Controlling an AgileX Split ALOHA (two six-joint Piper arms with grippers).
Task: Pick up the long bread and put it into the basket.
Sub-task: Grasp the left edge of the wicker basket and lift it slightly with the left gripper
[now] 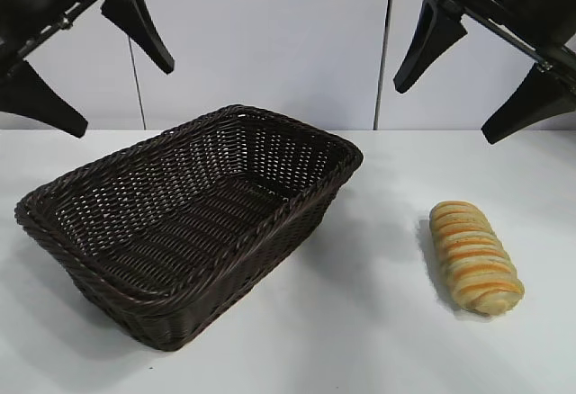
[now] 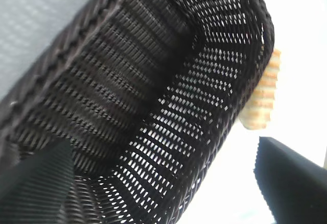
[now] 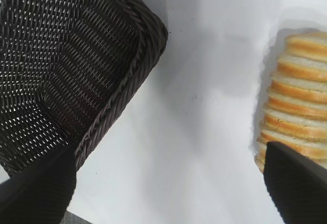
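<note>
The long bread (image 1: pixel 474 256), golden-tan with orange-brown stripes, lies on the white table at the right. It also shows in the right wrist view as the long bread (image 3: pixel 299 98), and in the left wrist view as the long bread (image 2: pixel 261 97) peeking past the basket's rim. The dark brown wicker basket (image 1: pixel 261 219) stands left of centre and holds nothing; the basket (image 2: pixel 127 45) fills the left wrist view. My right gripper (image 1: pixel 450 106) hangs open high above the bread. High over the basket's left end, my left gripper (image 1: pixel 126 97) is open too.
A pale wall with vertical seams rises behind the table (image 1: pixel 378 322). Bare white tabletop lies between the basket and the bread and along the front edge.
</note>
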